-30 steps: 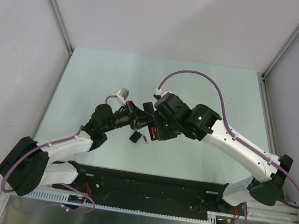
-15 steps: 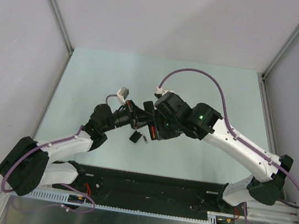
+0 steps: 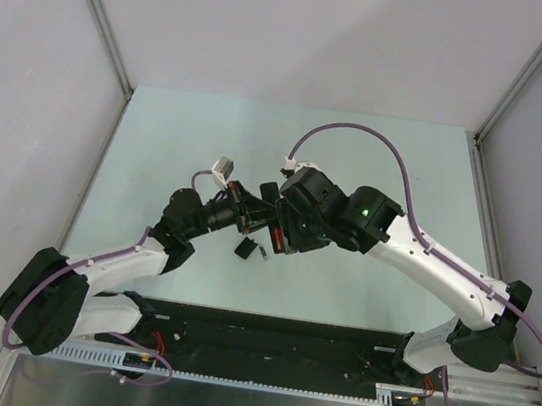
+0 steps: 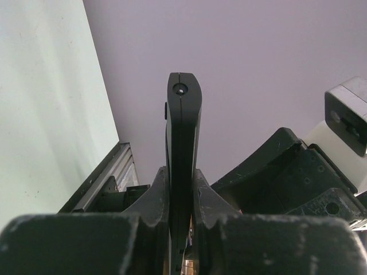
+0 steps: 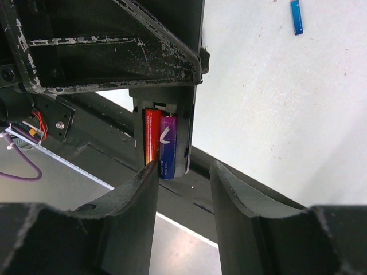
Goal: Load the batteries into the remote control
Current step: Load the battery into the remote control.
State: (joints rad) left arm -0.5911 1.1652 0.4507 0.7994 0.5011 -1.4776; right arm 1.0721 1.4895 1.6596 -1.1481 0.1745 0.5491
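Observation:
My left gripper [image 4: 181, 177] is shut on the remote control [image 4: 183, 126], a slim black bar seen edge-on that sticks out past the fingers. In the right wrist view the remote's open compartment [image 5: 192, 134] holds two batteries side by side, one red-orange [image 5: 151, 137] and one purple [image 5: 167, 146]. My right gripper [image 5: 183, 172] stands open just below that end, holding nothing, with its left fingertip [image 5: 146, 177] close to the red-orange battery. From above, the left gripper [image 3: 247, 215] and right gripper [image 3: 275, 232] meet over the middle of the table.
A small black back panel [image 3: 242, 249] and a tiny dark cylinder [image 3: 262, 253] lie on the pale table under the grippers. The cylinder is a loose blue battery [image 5: 295, 17]. The black base rail [image 3: 272, 340] runs along the near edge.
The right wrist has shifted very slightly beside the remote. The left arm has stayed still with the remote in its grip.

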